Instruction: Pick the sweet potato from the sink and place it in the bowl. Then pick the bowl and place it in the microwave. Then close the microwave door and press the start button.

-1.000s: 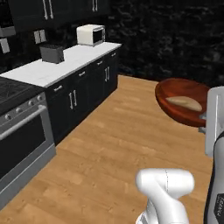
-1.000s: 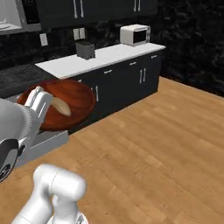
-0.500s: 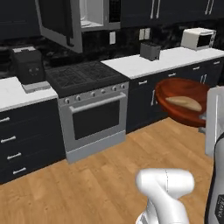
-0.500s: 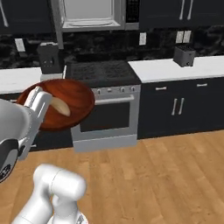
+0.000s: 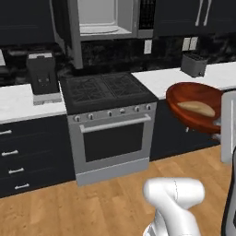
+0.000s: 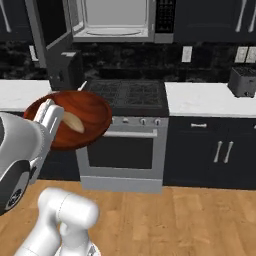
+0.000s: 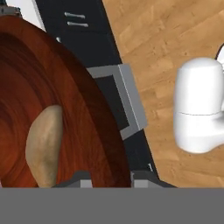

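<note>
The glossy, wood-grained bowl [image 6: 75, 119] held the tan, tapered sweet potato [image 6: 73, 121] on its floor. The gripper [image 7: 107, 178] was clamped on the bowl's rim, carrying it in the air before the stove [image 6: 125, 132]. Above, the steel microwave [image 6: 120, 21] stood with its door [image 5: 64, 32] open.

Sweet potato [image 6: 73, 121] lies in the bowl [image 6: 90, 107]; microwave [image 6: 116, 21] above stove [image 6: 127, 94].
</note>
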Tool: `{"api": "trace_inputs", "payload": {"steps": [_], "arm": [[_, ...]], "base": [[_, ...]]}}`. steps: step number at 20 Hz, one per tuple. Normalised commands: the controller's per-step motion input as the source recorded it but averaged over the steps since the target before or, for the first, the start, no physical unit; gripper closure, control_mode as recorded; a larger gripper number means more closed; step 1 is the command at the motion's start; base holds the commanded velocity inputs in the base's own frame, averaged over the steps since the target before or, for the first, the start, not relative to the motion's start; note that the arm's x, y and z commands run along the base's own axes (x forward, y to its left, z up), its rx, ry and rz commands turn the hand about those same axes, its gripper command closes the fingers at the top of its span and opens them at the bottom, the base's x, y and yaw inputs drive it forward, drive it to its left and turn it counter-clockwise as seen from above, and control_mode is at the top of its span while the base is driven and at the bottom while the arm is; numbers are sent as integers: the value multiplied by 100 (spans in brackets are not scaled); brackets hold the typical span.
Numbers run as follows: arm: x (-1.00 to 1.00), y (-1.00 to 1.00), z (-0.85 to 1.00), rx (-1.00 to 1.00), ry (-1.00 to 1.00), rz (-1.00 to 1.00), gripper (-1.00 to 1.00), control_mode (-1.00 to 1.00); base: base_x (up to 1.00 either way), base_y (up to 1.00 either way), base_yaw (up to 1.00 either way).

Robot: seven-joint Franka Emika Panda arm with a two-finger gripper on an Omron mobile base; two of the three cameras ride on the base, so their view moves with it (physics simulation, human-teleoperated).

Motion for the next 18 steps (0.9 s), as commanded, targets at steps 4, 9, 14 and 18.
{"api": "trace_inputs", "payload": {"steps": [4,9,14,18], "arm": [[0,0,0,0,0,0,100,100],[0,0,0,0,0,0,100,100],[0,0,0,0,0,0,100,100],[0,0,0,0,0,0,100,100]], "base": [[81,-51,52],[55,-40,55],[6,-79,41],[2,-94,37]]}}
